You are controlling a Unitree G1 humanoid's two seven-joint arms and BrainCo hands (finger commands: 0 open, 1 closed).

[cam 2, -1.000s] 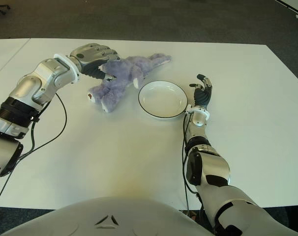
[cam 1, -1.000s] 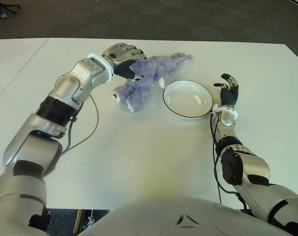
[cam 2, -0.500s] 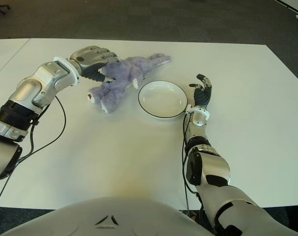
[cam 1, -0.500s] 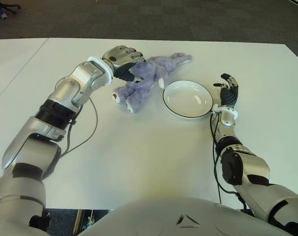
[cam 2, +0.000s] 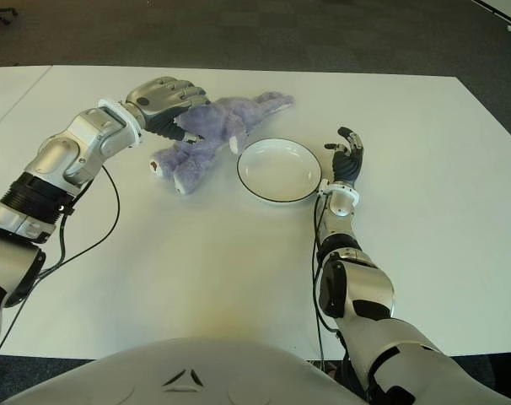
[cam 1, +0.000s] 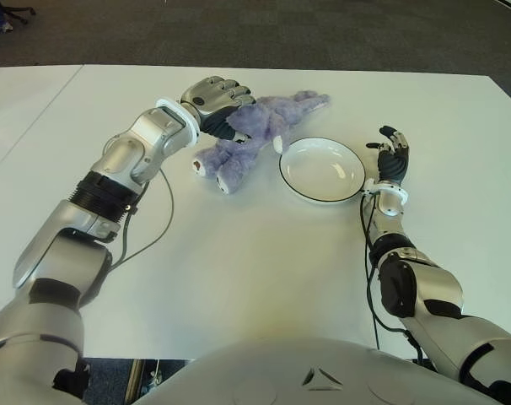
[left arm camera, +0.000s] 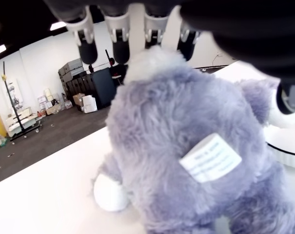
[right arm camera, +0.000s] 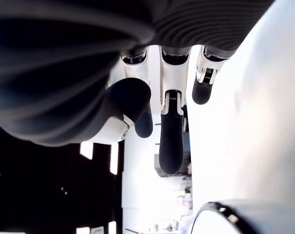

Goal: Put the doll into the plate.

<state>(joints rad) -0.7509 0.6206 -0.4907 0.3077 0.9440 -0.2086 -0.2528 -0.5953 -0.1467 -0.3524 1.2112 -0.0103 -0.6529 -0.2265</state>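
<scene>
So we're in the grab stage right now. Closest to us, our right robot hand (cam 1: 394,157) is sitting just beside the right rim of the round white plate with the thin dark edge (cam 1: 322,170), fingers loose and extended, holding nothing. The plate's bowl is bare, so nothing's delivered yet.

A bit farther out, our left robot hand (cam 1: 215,101) is reaching over the fuzzy lavender plush doll (cam 1: 255,135) with its fingers spread open, which is lying stretched out on the desk just left of the plate, one white paw nearly touching the rim. From the wrist view the fingers are open above the fur, so we're calling it not yet closed on the doll, and its feet seem to be on the desk.

Next, we're guessing: close on the doll, lift it clear, swing it right over the rim, then let go.

The smooth white desk (cam 1: 239,278) is carrying everything. Beyond its far edge we're seeing dark grey carpet (cam 1: 264,29).
</scene>
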